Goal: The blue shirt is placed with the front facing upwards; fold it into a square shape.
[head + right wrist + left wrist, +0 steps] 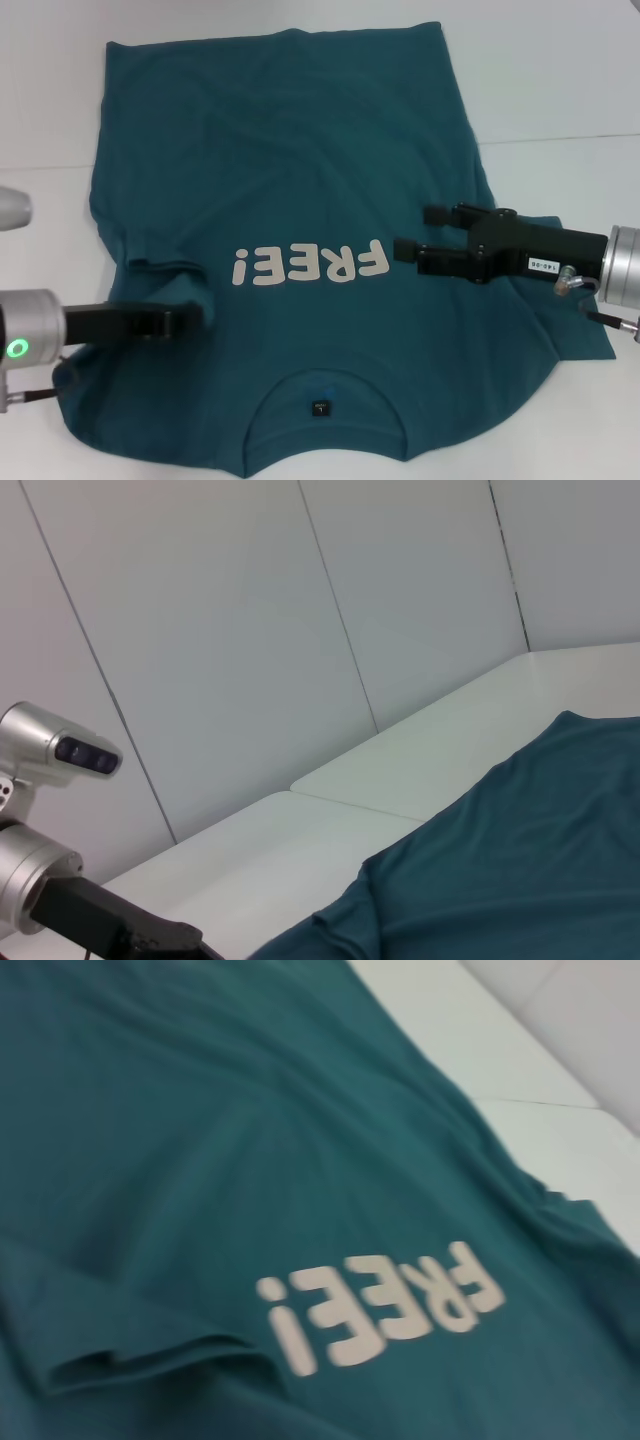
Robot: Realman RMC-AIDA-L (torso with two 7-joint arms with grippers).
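Large dark teal-blue cotton T-shirt [300, 180] lies print-up on the white worktop [560, 70], limp, light, wrinkle-prone, best pinched at hem or sleeve edges; right pincer [412, 232] hovers open and empty, left pincer [195, 318] low on sleeve, grip unclear.

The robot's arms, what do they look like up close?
Each arm ends in a silver metal cylinder carrying a black, angular tool. The left tool sits behind a cylinder with a glowing green ring. The right tool bears a small white label with printed characters, and thin cables loop by its silver wrist.
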